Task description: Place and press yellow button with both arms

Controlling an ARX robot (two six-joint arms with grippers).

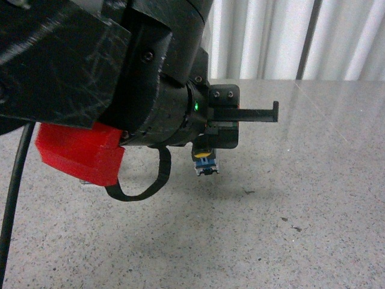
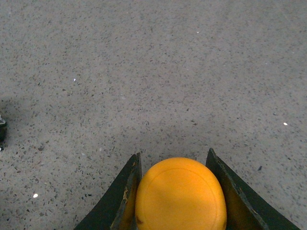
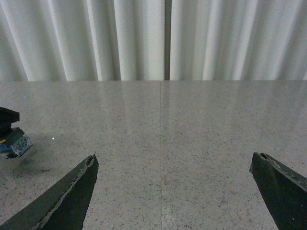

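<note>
My left gripper (image 2: 175,165) is shut on the yellow button (image 2: 181,196); its round cap fills the space between the two black fingers (image 2: 125,189). In the front view the left arm (image 1: 108,72) with its red block (image 1: 81,153) fills the upper left, and the button's blue-grey base (image 1: 205,163) hangs below the gripper, a little above the speckled table (image 1: 289,198). The base also shows at the edge of the right wrist view (image 3: 14,143). My right gripper (image 3: 172,165) is open and empty, fingers wide apart over bare table.
The table is grey speckled stone with a thin seam (image 3: 160,143) running away from me. White pleated curtains (image 3: 163,38) hang behind its far edge. A small dark thing (image 2: 2,132) sits at the edge of the left wrist view.
</note>
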